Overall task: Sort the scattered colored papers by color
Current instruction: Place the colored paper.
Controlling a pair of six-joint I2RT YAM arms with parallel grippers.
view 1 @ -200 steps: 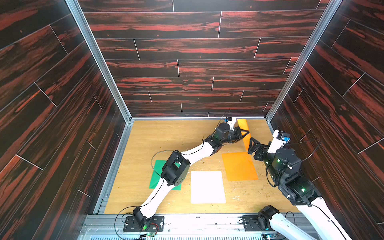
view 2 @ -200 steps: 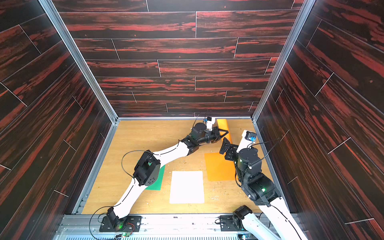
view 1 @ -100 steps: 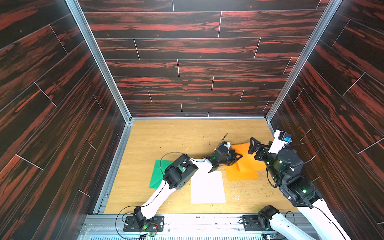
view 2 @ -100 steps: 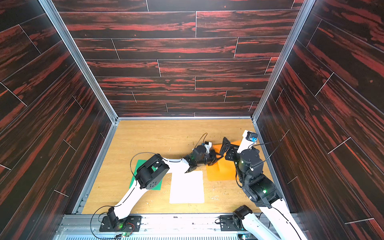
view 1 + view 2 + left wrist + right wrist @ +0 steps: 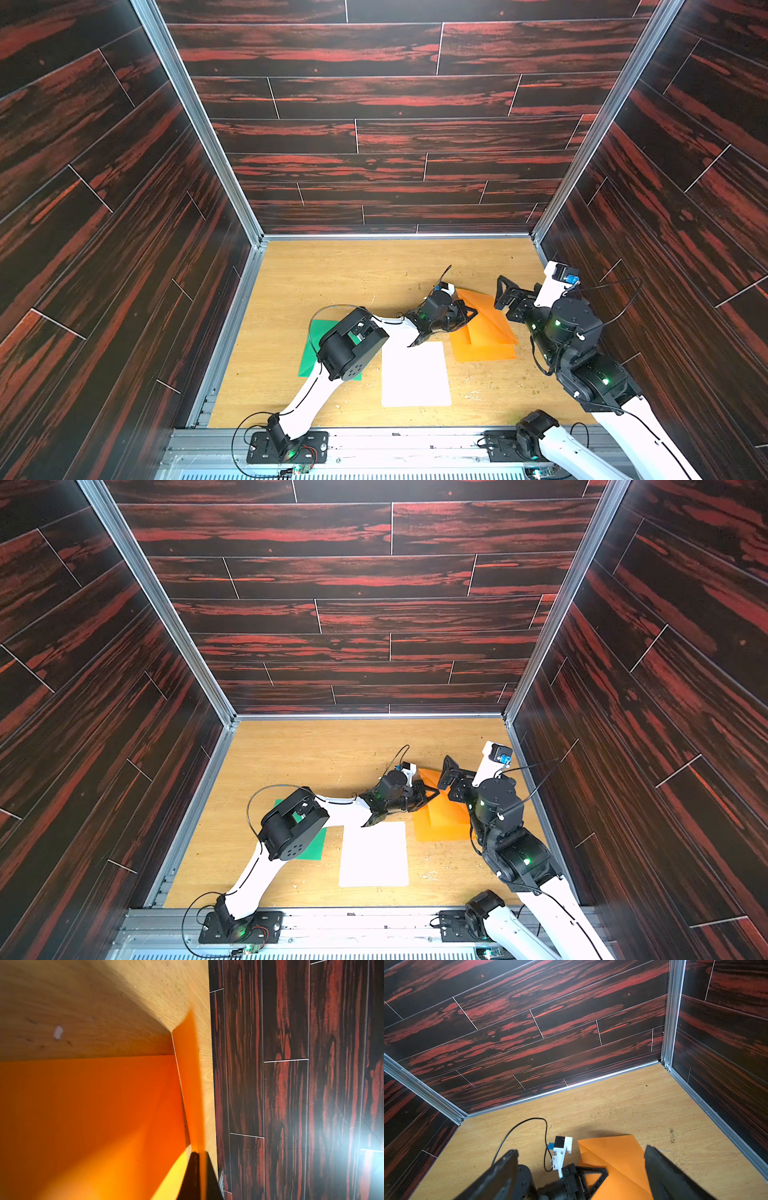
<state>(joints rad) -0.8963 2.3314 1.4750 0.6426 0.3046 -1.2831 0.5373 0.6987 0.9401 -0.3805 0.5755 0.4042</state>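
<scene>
My left gripper (image 5: 469,313) (image 5: 432,793) is shut on the edge of a creased orange paper (image 5: 488,318) (image 5: 451,808). That sheet slants down over a second orange paper (image 5: 482,352) (image 5: 436,832) lying flat at the right. In the left wrist view the fingertips (image 5: 198,1154) pinch the orange edge (image 5: 190,1084) above the flat orange sheet (image 5: 83,1115). A white paper (image 5: 415,374) lies in the middle and a green paper (image 5: 309,359) at the left, partly under the left arm. My right gripper (image 5: 505,297) (image 5: 580,1149) hangs open just right of the held sheet (image 5: 612,1157), holding nothing.
The wooden floor (image 5: 353,274) is boxed in by dark red plank walls (image 5: 374,133) at the back and both sides. The right arm's body (image 5: 573,332) stands close to the right wall. Small crumbs speckle the boards.
My left gripper has carried the orange paper from the back right, near the rear wall, forward and down onto the flat orange sheet. The right arm has barely moved.
</scene>
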